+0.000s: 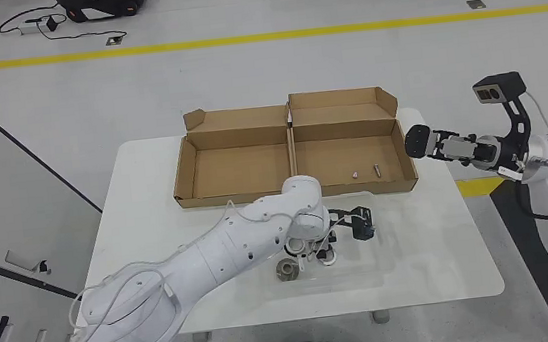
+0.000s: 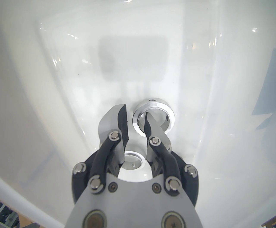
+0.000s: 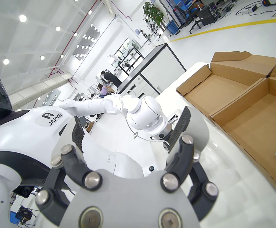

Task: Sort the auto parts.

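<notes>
Close up, the left end effector (image 2: 134, 110) stands spread, one finger inside a silver ring (image 2: 159, 105); the right end effector (image 1: 416, 142) hangs spread at the desk (image 1: 449, 253) edge.

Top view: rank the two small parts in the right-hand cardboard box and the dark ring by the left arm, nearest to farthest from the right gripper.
1. Small bolt: in the right-hand cardboard box, on the side nearest the right gripper.
2. Small pale part: same box, just beyond the bolt.
3. Dark metal ring: far across the table, beside the left arm.
</notes>
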